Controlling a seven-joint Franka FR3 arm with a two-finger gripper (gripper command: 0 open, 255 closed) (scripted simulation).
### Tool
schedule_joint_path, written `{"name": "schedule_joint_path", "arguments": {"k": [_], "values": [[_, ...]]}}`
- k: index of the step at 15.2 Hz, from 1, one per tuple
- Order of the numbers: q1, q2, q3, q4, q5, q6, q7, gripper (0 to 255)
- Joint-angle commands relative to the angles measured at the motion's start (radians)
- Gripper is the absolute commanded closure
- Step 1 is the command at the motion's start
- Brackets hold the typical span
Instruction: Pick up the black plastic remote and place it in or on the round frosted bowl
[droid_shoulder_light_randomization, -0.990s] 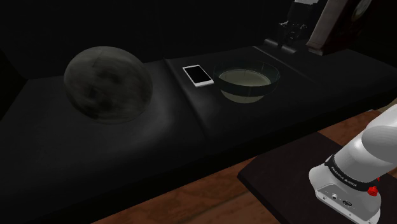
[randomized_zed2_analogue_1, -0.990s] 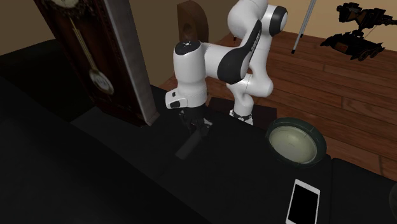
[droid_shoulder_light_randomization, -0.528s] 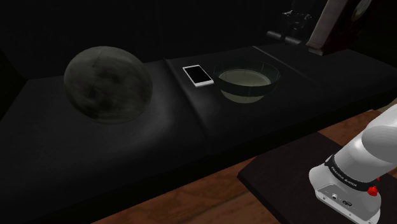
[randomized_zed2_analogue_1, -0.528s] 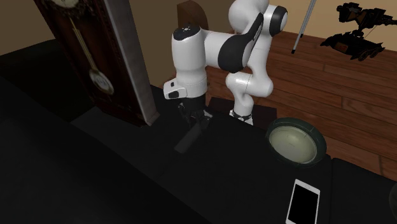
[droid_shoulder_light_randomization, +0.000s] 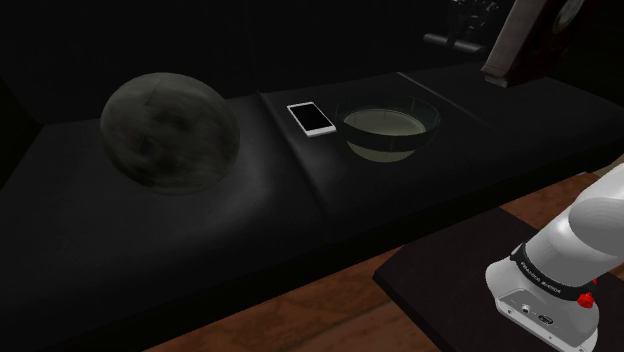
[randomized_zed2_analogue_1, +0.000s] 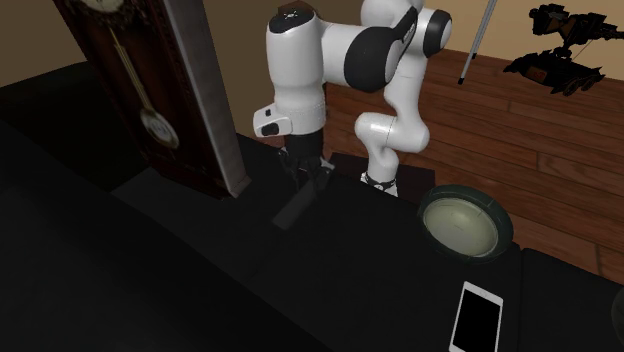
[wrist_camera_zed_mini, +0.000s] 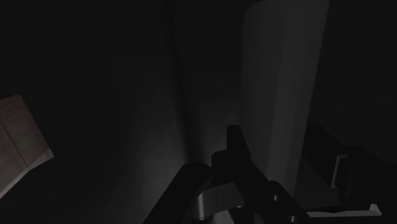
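**Holding the remote up beside the clock**

From my station, the end effector (randomized_zed2_analogue_1: 303, 178) is clamped on the black remote (randomized_zed2_analogue_1: 294, 210). In the second exterior view the remote hangs from it on a slant, its free end pointing to about 7 o'clock, above the black cushioned seat (randomized_zed2_analogue_1: 200, 290). I cannot tell whether that end is clear of the cushion.

The wrist view agrees: both black fingers (wrist_camera_zed_mini: 236, 149) press the flanks of the long grey slab (wrist_camera_zed_mini: 283, 83).

The round bowl (randomized_zed2_analogue_1: 459, 223) lies well apart, at about 4 o'clock from the end effector, with a white-edged phone (randomized_zed2_analogue_1: 479, 320) at its 6 o'clock. A wooden grandfather clock (randomized_zed2_analogue_1: 150, 90) stands at 9 o'clock from the arm.

In the shoulder view the phone (droid_shoulder_light_randomization: 311, 118) sits just beside the bowl (droid_shoulder_light_randomization: 390, 130) at 9 o'clock, and a dark sphere (droid_shoulder_light_randomization: 168, 133) sits farther that way.
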Motion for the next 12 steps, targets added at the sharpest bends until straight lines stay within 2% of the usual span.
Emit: {"name": "schedule_joint_path", "arguments": {"k": [1, 5, 12], "values": [[0.001, 0.002, 0.001, 0.031, 0.001, -0.029, 0.003, 255], [0.002, 0.014, 0.001, 0.092, 0.003, -0.079, 0.005, 255], [0.052, -0.134, 0.115, -0.061, 0.017, -0.063, 0.169, 255]]}}
